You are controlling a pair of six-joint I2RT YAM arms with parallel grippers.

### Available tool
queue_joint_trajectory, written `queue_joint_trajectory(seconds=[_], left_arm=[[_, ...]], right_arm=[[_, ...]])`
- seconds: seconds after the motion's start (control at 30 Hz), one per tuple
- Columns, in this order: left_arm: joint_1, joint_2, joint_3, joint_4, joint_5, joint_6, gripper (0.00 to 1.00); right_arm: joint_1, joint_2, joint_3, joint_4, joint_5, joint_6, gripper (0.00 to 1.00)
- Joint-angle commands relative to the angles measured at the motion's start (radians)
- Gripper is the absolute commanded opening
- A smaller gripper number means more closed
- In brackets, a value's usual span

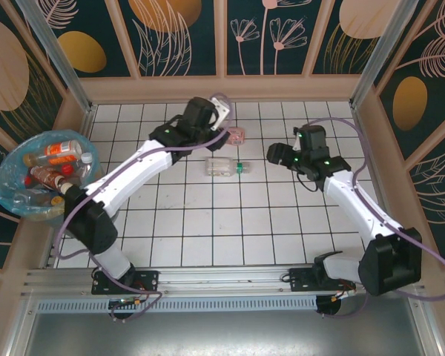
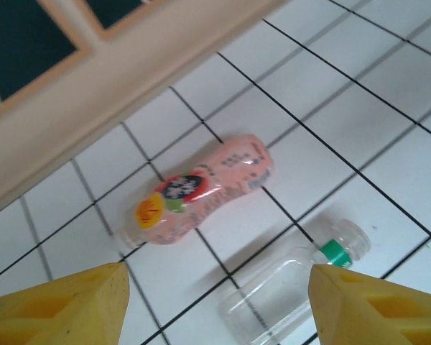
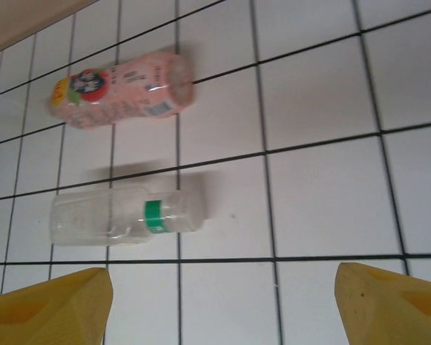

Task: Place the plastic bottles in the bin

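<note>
Two plastic bottles lie on the white tiled table near the far wall. A pink-labelled bottle [image 1: 237, 136] [image 2: 201, 190] [image 3: 122, 90] lies on its side, and a clear bottle with a green neck ring [image 1: 222, 166] [image 2: 294, 287] [image 3: 122, 214] lies just in front of it. My left gripper [image 1: 221, 126] [image 2: 217, 287] hovers open above both, holding nothing. My right gripper [image 1: 276, 153] [image 3: 223, 287] is to the right of the clear bottle, open and empty. The bin [image 1: 7, 196], lined with a blue bag, stands at the far left and holds several bottles [image 1: 55, 156].
A wooden wall [image 2: 129, 79] runs along the table's far edge, close behind the pink bottle. Wooden rails border the left and right sides. The left arm [image 1: 133, 174] stretches diagonally across the left half of the table.
</note>
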Motion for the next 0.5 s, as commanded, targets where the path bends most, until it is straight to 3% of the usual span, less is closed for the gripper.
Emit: queue_joint_trajectory(seconds=[0.0, 0.2, 0.47], left_arm=[[-0.049, 0.087, 0.057, 0.003, 0.051, 0.072, 0.67], [-0.116, 0.294, 0.185, -0.022, 0.063, 0.123, 0.67], [-0.124, 0.473, 0.313, -0.032, 0.060, 0.141, 0.65]], right_arm=[[-0.037, -0.046, -0.060, -0.051, -0.053, -0.021, 0.79], [-0.058, -0.122, -0.158, -0.043, -0.097, -0.006, 0.74], [-0.058, -0.198, -0.260, -0.044, -0.112, 0.005, 0.76]])
